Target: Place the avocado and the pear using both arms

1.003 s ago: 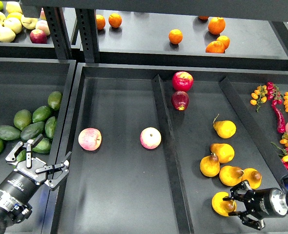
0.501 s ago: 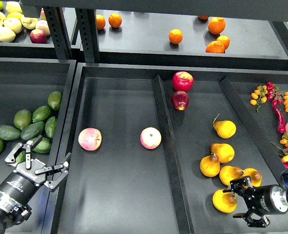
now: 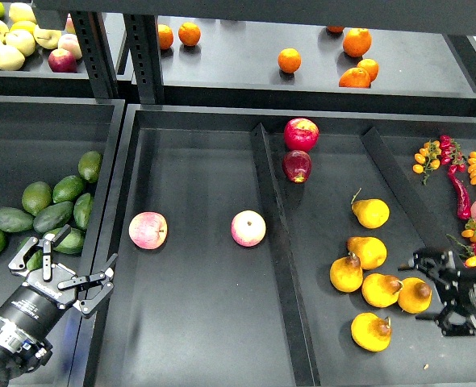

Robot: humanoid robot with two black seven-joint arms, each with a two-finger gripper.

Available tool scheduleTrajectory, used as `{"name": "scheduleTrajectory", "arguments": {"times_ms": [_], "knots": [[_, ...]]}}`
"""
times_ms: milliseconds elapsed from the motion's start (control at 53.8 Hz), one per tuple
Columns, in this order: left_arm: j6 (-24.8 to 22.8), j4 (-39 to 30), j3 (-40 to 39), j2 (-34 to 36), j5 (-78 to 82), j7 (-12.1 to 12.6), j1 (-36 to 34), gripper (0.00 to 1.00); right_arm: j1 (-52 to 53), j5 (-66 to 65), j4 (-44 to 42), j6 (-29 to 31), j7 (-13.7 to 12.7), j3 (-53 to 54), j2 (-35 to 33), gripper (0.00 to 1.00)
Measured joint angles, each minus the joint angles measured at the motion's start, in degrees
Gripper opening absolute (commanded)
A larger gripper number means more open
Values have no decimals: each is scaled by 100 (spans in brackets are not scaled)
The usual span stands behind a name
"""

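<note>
The pear [image 3: 371, 331], plump yellow-orange with a brown patch at its stem, lies on its side, left of and below the right gripper [image 3: 433, 289]. The avocado [image 3: 70, 240], dark green, lies just above the left gripper [image 3: 70, 260].

Your right gripper [image 3: 436, 292] is blurred at the frame's right edge, its arm cut off there. The left gripper [image 3: 66, 260] hides part of one avocado [image 3: 70, 240] at the left bin's right wall. An orange [image 3: 335, 29] is half-hidden under the upper shelf edge.

head view, looking down, near trays [image 3: 198, 339]
</note>
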Motion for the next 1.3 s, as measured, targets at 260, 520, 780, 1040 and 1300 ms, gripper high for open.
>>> {"name": "scheduleTrajectory", "arguments": {"times_ms": [260, 520, 780, 1040, 1300], "knots": [[0, 1, 22, 0, 0, 0, 5, 99, 41, 81, -531, -625, 0, 1676, 1778, 99], [0, 1, 38, 0, 1, -1, 82, 99, -68, 46, -1039, -1175, 0, 2499, 3453, 99], [1, 0, 145, 0, 7, 0, 198, 99, -611, 60, -1463, -1165, 0, 3510, 4845, 99], [1, 15, 295, 0, 9, 0, 200, 99, -1267, 88, -1530, -570, 1, 4549, 5048, 99], [1, 21, 434, 0, 9, 0, 200, 99, -1753, 100, -1531, 681, 0, 4570, 5055, 99]]}}
